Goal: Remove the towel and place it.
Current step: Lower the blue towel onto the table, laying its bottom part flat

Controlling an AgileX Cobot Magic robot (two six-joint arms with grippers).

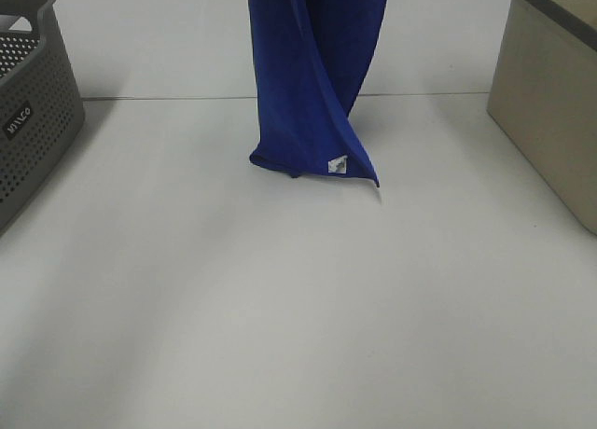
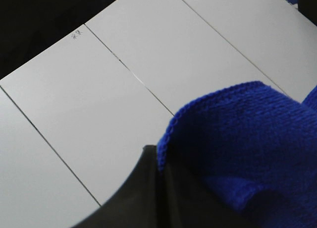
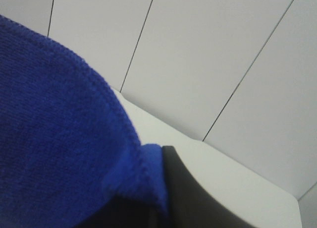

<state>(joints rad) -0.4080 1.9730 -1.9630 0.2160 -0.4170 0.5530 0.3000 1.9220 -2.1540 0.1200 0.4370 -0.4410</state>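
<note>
Ext high: towel (image 1: 312,84) hangs from above the frame's top edge, over mid table (image 1: 280,308). Lower end w/ white tag (image 1: 338,164) is at the tabletop; can't tell if touching. Grey basket (image 1: 33,121) far left, beige box (image 1: 550,103) far right, both well apart from the cloth. No grippers seen here.

L wrist: left gripper (image 2: 161,161) fully closed, dark fingers (image 2: 133,193) pinching the towel's stitched edge.

R wrist: right gripper (image 3: 161,156) fully closed too, nipping the towel's folded hem, table below.
</note>
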